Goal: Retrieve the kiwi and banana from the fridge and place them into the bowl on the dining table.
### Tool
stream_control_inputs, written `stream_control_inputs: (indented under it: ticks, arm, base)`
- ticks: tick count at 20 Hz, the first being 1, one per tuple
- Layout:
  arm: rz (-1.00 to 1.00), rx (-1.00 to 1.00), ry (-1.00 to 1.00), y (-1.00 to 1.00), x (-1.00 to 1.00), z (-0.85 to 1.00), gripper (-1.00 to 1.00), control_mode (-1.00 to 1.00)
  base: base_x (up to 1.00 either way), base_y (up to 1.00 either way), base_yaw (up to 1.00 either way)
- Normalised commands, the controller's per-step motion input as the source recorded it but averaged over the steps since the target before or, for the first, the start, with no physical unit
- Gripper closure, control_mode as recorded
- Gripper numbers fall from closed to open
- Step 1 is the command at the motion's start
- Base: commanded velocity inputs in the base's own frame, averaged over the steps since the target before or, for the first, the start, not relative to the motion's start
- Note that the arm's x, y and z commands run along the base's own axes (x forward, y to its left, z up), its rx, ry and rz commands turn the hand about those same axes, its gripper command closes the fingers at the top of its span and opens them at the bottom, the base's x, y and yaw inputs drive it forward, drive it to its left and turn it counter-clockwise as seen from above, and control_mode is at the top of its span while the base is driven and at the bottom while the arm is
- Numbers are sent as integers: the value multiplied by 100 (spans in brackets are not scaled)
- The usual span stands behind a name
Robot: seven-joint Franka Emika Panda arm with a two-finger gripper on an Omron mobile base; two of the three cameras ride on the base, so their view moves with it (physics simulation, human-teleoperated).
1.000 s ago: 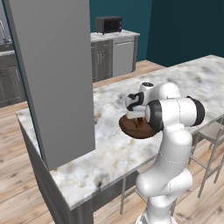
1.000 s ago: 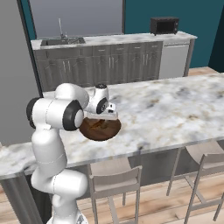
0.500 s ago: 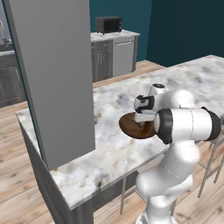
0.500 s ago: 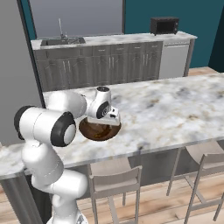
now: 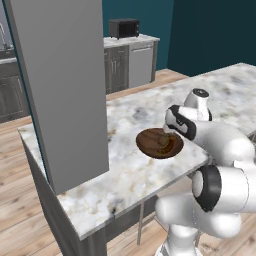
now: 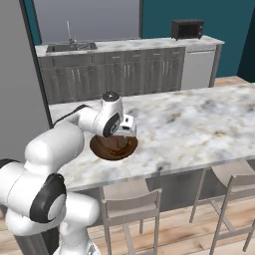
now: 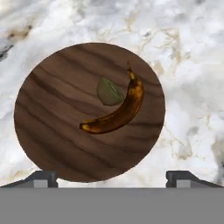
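Since a second ago your gripper (image 7: 111,177) has spread wide and empty, leaving banana (image 7: 117,113) and kiwi (image 7: 108,91) in the bowl (image 7: 52,127) near the dining table's (image 7: 188,52) edge: task looks done.

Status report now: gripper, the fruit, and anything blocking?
Gripper open, above bowl. Banana and kiwi both lie inside bowl, touching. Nothing in the way on table.

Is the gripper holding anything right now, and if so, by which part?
Nothing is held. The gripper is open above the dark brown wooden bowl, where the browned yellow banana and small olive-green kiwi lie free.
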Motion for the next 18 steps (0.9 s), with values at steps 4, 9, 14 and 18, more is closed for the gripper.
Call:
stream_control_inputs:
  ticks: [4, 9, 14, 18]
  arm:
    - [0, 0, -17, -19, -75, 100, -100, -100]
    - [0, 0, -13, -25, -97, 100, -100, -100]
    - [0, 0, -16, -20, -98, 72, -100, -100]
    - [0, 0, -33, -27, -100, 32, -100, -100]
  base:
    - [0, 0, 0]
    - [0, 0, 0]
    - [0, 0, 0]
    - [0, 0, 0]
